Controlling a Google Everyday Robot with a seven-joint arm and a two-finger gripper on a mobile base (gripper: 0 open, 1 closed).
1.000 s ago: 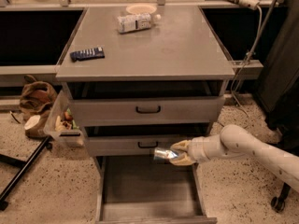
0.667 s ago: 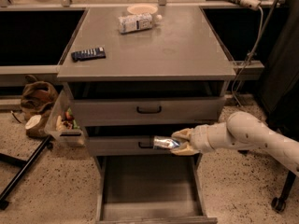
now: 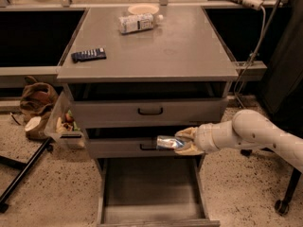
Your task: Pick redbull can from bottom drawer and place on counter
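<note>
White labelled bottle (image 3: 136,22) lying on its side; pale bowl (image 3: 143,9) just behind it; dark remote (image 3: 88,55) nearer, left of bottle.

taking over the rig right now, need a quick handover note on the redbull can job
Gripper: shut on the redbull can, held sideways in front of the middle drawer, above the open bottom drawer.
Counter: holds a white bottle, a dark remote-like bar and a plate towards the back and left; the front right looks free.
Done: can grasped and out of the drawer.
Left: raise it to counter height, set it down, release.
</note>
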